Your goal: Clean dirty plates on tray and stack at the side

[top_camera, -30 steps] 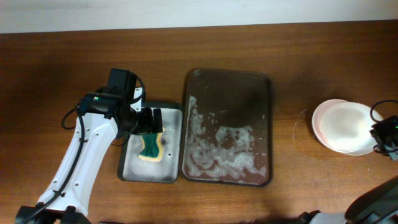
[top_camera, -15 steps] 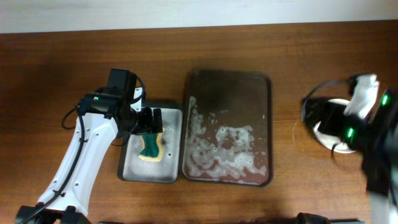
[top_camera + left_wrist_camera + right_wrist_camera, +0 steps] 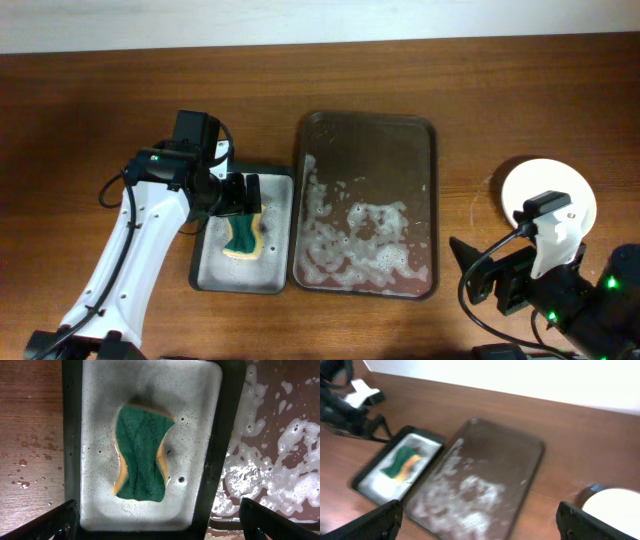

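The white plates (image 3: 548,195) lie stacked on the table right of the tray, with no red smears showing; their edge appears in the right wrist view (image 3: 615,505). The dark brown tray (image 3: 380,140) holds only soapy foam, and no plate lies on it (image 3: 505,455). My right gripper (image 3: 482,272) hangs open and empty near the front, left of and below the stack, its view blurred (image 3: 477,522). My left gripper (image 3: 240,195) is open over the green-and-yellow sponge (image 3: 243,237), holding nothing (image 3: 157,520).
The sponge (image 3: 141,455) rests in a small black-rimmed, white-bottomed tray (image 3: 215,270) directly left of the brown tray. Water drops dot the wood left of it. A cable trails from the right arm near the front edge.
My right arm swung from the table's right edge across the plates to the left and up and its jaws opened. The top plate has shifted left and now covers the lower one. The left arm has not moved.
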Motion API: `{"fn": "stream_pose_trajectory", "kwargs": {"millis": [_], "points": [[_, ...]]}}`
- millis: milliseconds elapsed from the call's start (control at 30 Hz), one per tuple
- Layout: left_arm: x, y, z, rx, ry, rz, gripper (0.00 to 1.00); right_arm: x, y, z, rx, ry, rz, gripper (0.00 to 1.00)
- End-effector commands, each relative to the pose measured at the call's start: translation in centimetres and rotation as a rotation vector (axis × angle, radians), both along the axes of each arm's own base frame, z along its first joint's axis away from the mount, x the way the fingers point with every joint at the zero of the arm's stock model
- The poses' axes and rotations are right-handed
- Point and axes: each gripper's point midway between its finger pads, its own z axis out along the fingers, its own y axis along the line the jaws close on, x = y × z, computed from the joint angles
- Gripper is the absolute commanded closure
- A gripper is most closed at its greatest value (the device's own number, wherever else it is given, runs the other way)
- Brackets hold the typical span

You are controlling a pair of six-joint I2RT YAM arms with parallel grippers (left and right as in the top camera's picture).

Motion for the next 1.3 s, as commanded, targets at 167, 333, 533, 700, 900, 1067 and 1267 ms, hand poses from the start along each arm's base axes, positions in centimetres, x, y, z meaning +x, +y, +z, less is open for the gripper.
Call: {"fn": "stream_pose_trajectory", "kwargs": {"millis": [167,333,533,700,900,1067,1267], "points": [[0.1,0.2,0.4,0.002,-0.016,0.003,0.0,3.0,-0.7,-7.9,-0.111,-0.308,-0.01,0.01],[0.1,0.2,0.4,0.002,-0.016,0.003,0.0,3.6,-0.7,-14.6,-0.107,-0.367,-0.014,0.01],[0.1,0.2,0.4,0.002,-0.016,0.003,0.0,5.3,-0.6,-18.1,-0.1,-0.46,-0.021,0.01],[0.1,0.2,0.4,0.002,-0.016,0.003,0.0,5.9,-0.5,-17.5,-0.093,-0.545,-0.022,0.01],[0.1,0.2,0.4,0.002,-0.016,0.003,0.0,5.9,-0.5,-18.0,-0.095,-0.524,-0.021,0.01],[0.1,0.2,0.4,0.002,-0.016,0.003,0.0,5.9,-0.5,-18.0,-0.095,-0.524,-0.021,0.01],[-0.6,0.3,2.3,0.001,-0.089,-0.001,0.0,5.9,-0.5,-18.0,-0.094,-0.524,-0.021,0.01]]}}
